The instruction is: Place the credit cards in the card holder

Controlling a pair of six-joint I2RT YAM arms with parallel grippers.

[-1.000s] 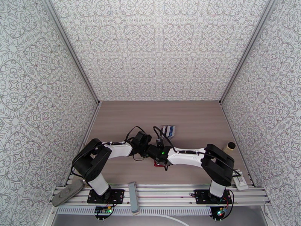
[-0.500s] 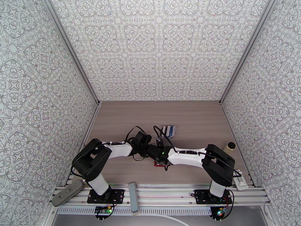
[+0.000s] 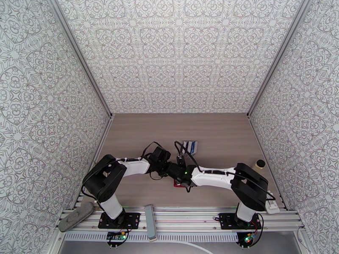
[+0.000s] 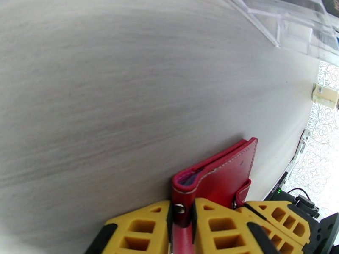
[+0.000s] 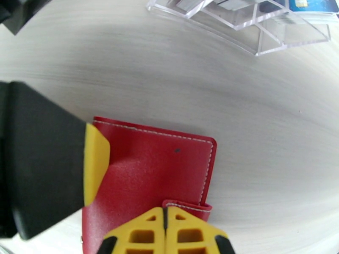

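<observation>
The card holder, a red folded wallet, lies on the table between the two arms. My left gripper is shut on its folded edge, with red leather pinched between the yellow fingers. That same left finger presses on the wallet in the right wrist view. My right gripper is shut, its tips right at the snap tab. I cannot tell whether the tab is pinched. The credit cards stand in a clear acrylic rack further back, a blue one showing.
A small pale bottle stands at the right wall, with a white part near the right base. A grey bar and a grey oblong object lie on the front rail. Patterned walls enclose the table on three sides.
My right gripper's fingers have closed together at the wallet's tab. The left gripper has tightened slightly on the wallet. Both arms have barely shifted.
</observation>
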